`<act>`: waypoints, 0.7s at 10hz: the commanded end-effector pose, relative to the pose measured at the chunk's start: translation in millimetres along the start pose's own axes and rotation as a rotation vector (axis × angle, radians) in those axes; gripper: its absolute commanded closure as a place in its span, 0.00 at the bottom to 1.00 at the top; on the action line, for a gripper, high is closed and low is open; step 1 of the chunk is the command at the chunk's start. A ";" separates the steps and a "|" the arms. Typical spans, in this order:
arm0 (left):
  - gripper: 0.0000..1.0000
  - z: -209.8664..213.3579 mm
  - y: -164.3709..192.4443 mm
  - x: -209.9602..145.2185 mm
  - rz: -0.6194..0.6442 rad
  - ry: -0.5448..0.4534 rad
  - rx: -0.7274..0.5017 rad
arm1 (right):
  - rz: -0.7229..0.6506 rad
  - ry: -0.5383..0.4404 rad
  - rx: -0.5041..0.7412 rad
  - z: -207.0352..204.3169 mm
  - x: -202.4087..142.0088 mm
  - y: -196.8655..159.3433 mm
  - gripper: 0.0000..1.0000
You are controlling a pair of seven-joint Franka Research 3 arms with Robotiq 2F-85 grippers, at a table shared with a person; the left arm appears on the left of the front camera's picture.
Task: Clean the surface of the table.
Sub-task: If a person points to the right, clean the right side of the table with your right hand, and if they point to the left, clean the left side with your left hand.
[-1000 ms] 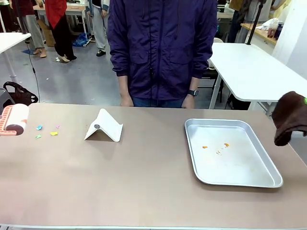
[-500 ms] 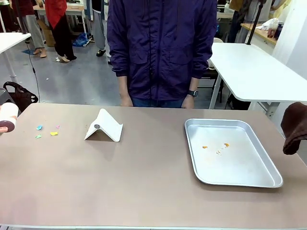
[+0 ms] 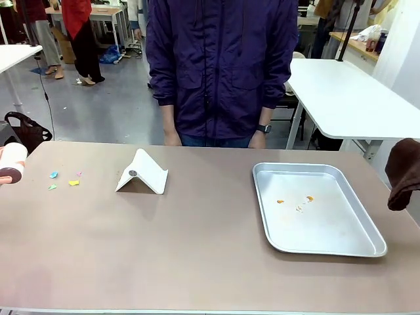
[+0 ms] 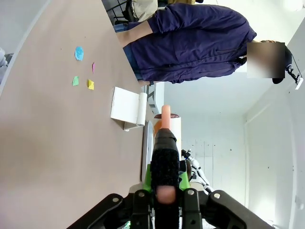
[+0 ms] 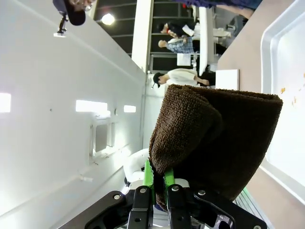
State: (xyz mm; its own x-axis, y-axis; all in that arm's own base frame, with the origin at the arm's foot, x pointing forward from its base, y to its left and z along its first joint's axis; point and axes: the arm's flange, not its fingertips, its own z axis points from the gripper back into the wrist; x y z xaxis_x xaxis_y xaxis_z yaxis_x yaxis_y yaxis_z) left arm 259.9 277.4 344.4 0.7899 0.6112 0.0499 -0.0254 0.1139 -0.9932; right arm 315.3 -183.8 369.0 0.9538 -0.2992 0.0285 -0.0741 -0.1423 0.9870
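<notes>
The brownish-tan table carries several small coloured paper scraps near its far left. At the left edge of the front view hangs a lint roller; in the left wrist view my left gripper is shut on its black handle, the roller pointing away over the table, with the scraps farther off. A dark brown cloth hangs at the right edge. My right gripper is shut on that cloth, held up beside the table.
A shiny metal tray with a few orange crumbs lies right of centre. A white folded stand sits left of centre. A person in a dark purple jacket stands at the far edge, hands down.
Over the last second the lint roller has drawn back leftward to the picture's edge, and the brown cloth has shifted right and slightly down. Nothing on the table moved.
</notes>
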 end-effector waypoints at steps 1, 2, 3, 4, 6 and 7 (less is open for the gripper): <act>1.00 0.8 -4.6 -3.4 -0.013 0.004 0.004 | 0.006 0.000 -0.005 -2.6 -2.1 5.2 1.00; 1.00 0.8 -4.6 -3.4 -0.013 0.004 0.004 | 0.006 0.000 -0.005 -2.6 -2.1 5.2 1.00; 1.00 0.8 -4.6 -3.4 -0.013 0.004 0.004 | 0.006 0.000 -0.005 -2.6 -2.1 5.2 1.00; 1.00 0.8 -4.6 -3.4 -0.013 0.004 0.004 | 0.006 0.000 -0.005 -2.6 -2.1 5.2 1.00; 1.00 0.8 -4.6 -3.4 -0.013 0.004 0.004 | 0.006 0.000 -0.005 -2.6 -2.1 5.2 1.00; 1.00 0.8 -4.6 -3.4 -0.013 0.004 0.004 | 0.006 0.000 -0.005 -2.6 -2.1 5.2 1.00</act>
State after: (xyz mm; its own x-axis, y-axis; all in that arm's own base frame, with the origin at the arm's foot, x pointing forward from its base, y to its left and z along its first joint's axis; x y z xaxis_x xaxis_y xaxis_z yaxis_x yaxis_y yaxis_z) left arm 259.9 277.5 344.4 0.7899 0.6113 0.0500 -0.0254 0.1140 -0.9932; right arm 315.4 -183.8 369.0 0.9538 -0.2992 0.0285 -0.0741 -0.1423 0.9870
